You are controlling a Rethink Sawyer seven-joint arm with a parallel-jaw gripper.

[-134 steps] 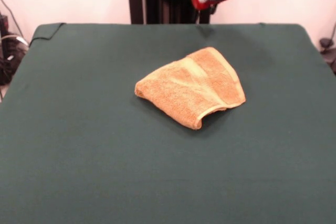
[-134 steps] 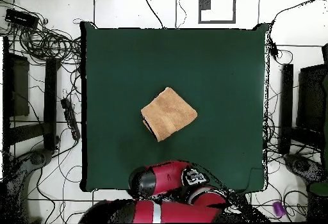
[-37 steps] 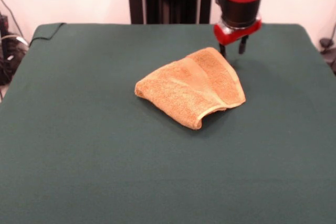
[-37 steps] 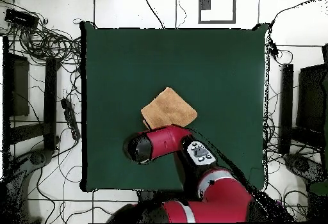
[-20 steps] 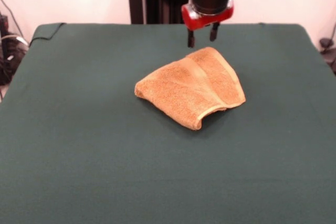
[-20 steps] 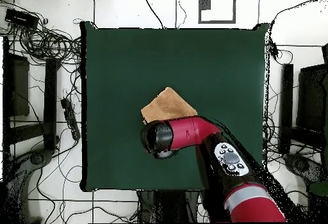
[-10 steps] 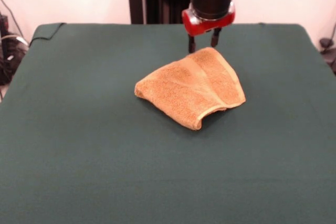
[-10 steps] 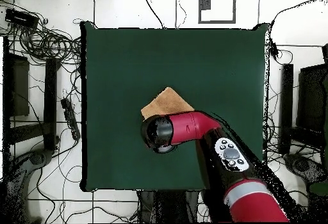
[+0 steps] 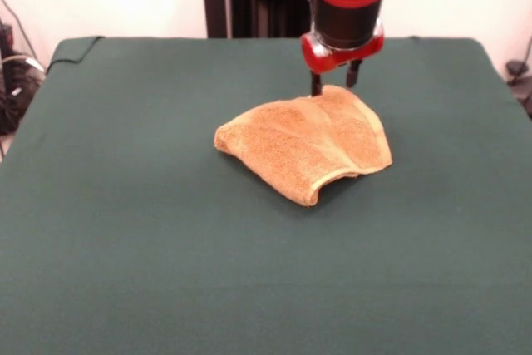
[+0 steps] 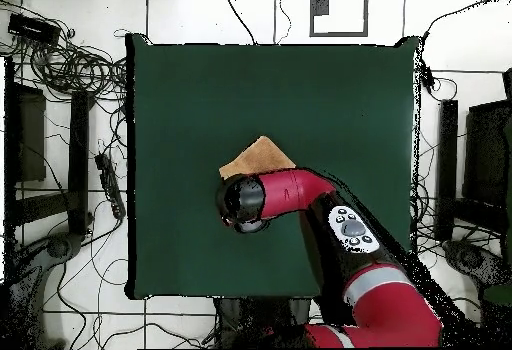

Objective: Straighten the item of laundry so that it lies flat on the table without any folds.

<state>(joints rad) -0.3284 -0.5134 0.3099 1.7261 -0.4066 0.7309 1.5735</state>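
The gripper (image 9: 333, 83) has moved in since a second ago: then its tips hung clear of the far corner of the towel (image 9: 304, 145), and now they sit at that corner, its two dark fingers (image 9: 316, 84) parted and straddling the raised far edge, with nothing clamped between them yet. The arm has also swung across, so in the overhead view its red wrist covers most of the cloth and only one tan corner (image 10: 258, 156) shows. The towel itself has barely shifted; it lies near the middle of the table (image 9: 125, 230), folded over on itself, with a curled hem lifting at its near side. This reads as the approach to a grasp on the top layer's corner, so the unfolding proper has not begun. Room is generous: green cloth lies bare on every side of the towel, all table edges are well apart from it, and the widest bare stretch runs toward the front camera, which would suit drawing the fold open.
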